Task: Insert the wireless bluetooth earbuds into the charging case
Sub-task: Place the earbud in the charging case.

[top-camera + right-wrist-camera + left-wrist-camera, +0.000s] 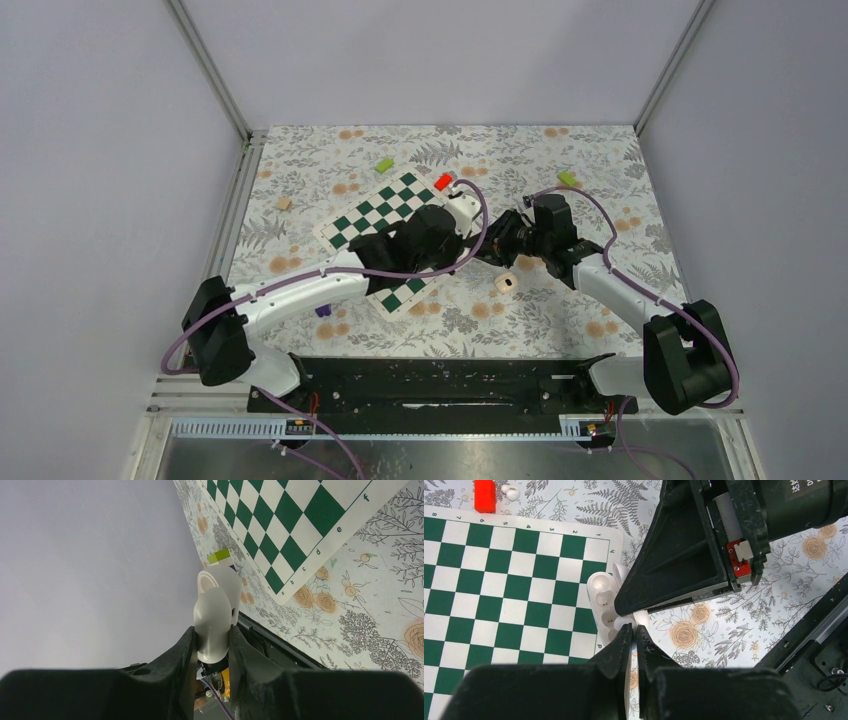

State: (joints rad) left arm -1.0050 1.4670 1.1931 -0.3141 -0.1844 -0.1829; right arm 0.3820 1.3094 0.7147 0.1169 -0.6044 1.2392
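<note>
One floral tablecloth (600, 175), chessboard (375, 215), grey walls (440, 60), white charging case (600, 600)

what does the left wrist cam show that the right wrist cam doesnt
Left wrist only: the open sockets of the charging case, a red block, the left gripper shut. Right wrist only: a lime-green block, the grey wall. Both: the case clamped in the right gripper, and the chessboard.
</note>
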